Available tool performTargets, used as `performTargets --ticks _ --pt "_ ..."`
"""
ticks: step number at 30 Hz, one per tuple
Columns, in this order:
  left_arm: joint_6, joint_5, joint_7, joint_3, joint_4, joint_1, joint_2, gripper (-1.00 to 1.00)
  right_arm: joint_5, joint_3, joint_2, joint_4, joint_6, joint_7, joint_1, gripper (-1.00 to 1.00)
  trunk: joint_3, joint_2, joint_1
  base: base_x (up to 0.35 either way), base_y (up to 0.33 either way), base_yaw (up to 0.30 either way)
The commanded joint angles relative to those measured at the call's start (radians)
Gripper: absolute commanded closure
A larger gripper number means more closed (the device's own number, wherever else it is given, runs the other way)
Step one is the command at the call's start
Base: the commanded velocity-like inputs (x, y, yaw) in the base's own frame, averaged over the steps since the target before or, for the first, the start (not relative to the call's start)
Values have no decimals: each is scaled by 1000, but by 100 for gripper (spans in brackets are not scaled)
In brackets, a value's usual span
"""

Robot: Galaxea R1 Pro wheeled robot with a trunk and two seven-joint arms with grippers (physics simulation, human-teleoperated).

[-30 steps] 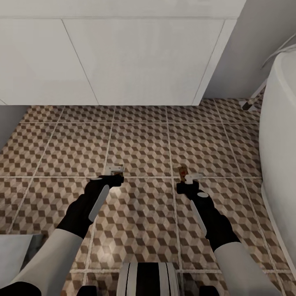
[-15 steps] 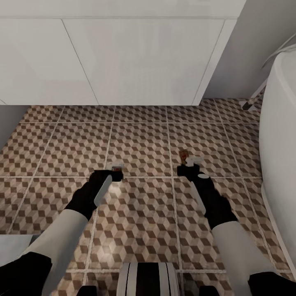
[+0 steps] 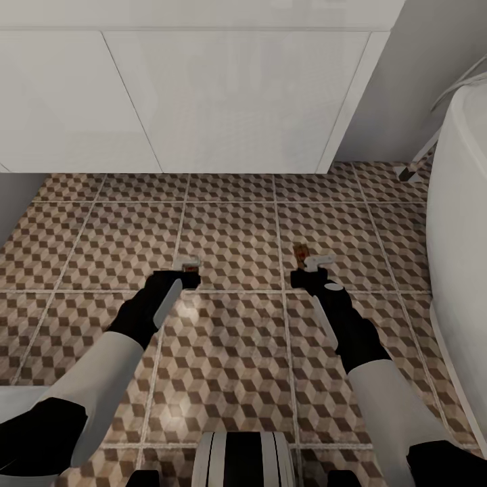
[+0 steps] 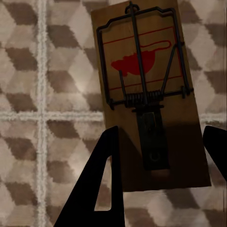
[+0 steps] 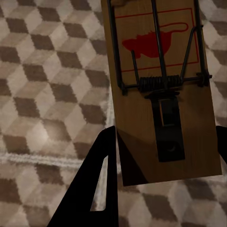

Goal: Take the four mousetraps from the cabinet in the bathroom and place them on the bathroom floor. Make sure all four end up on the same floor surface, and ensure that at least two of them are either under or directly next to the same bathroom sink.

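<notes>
Nearest, a flat tan wooden mousetrap with dark wire spring and red mark [image 4: 151, 94] is clamped by its edges in the black left gripper [image 3: 189, 264]; a matching second trap [image 5: 163, 90] is pinched likewise by the right gripper [image 3: 312, 262]. Both are held low above the cube-patterned tiled floor [image 3: 230, 230], short of the glossy white vanity unit [image 3: 203, 101]. Each board is judged light, stiff and best gripped clear of the spring.
</notes>
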Motion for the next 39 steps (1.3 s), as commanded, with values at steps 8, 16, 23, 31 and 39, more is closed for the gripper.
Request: performTargets --ticks 8,16,23,31,39 --pt "8 14 10 -5 -114 0 15 100 0 2 0 -3 6 -10 0 100 -1 0 0 0 0 0" --pt "8 13 11 -5 -123 0 15 100 1 1 -1 -3 7 -10 0 100 -1 0 0 0 0 0" --pt "9 13 11 -6 -123 0 15 100 1 1 0 -3 8 -11 0 100 -20 -1 2 0 0 0" --pt "9 14 11 -6 -140 0 15 100 1 1 0 -3 9 -12 0 100 -51 -3 6 0 0 0" --pt "9 14 11 -6 -150 0 14 100 1 1 0 -3 9 -12 0 100 -82 -5 9 0 0 0"
